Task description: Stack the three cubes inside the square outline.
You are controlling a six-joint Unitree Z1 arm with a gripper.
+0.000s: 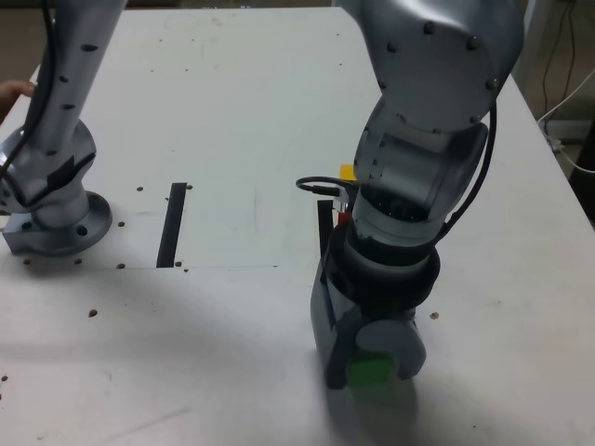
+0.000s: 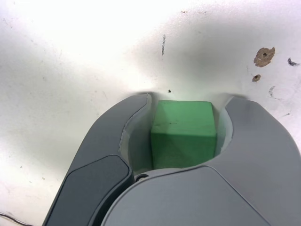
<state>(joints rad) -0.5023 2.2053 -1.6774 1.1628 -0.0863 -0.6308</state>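
Note:
The green cube (image 1: 369,373) rests on the white table near its front edge, and my gripper (image 1: 372,364) is lowered over it. In the wrist view the green cube (image 2: 183,134) sits between the two grey jaws of the gripper (image 2: 188,101), which hug both its sides. Behind the arm, a bit of the yellow cube (image 1: 347,172) and a sliver of the red cube (image 1: 344,217) show. One black side of the square outline (image 1: 324,230) is visible beside them; the arm hides the remainder.
A straight black strip (image 1: 172,224) lies on the table left of centre in the exterior view. The arm's base (image 1: 56,221) stands at the exterior view's left, with a person's hand (image 1: 14,90) at the edge behind it. Small screw holes (image 2: 264,55) dot the table.

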